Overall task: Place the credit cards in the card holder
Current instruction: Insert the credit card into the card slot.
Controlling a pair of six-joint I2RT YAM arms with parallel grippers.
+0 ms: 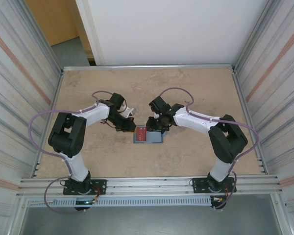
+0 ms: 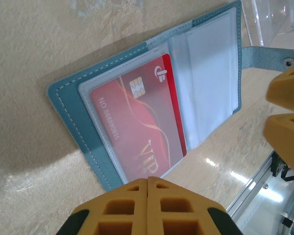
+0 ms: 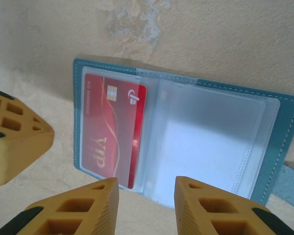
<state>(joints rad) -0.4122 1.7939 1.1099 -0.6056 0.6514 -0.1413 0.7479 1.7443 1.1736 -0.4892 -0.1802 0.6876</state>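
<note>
One camera sits high up behind the near edge of the table (image 1: 196, 88) and looks down at all of it, with the card holder (image 1: 148, 135) tiny in the middle, while both wrist cameras look at that same open card holder from very close, one from each side.

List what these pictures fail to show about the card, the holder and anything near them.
- Left wrist: the table just past the credit card's lower end, hidden behind the shut left gripper.
- Left wrist: most of the clear case, cut off by the top right corner.
- Right wrist: the card holder's snap tab, cut off by the right edge.
- Top external: the card's printing, too small to read.
</note>
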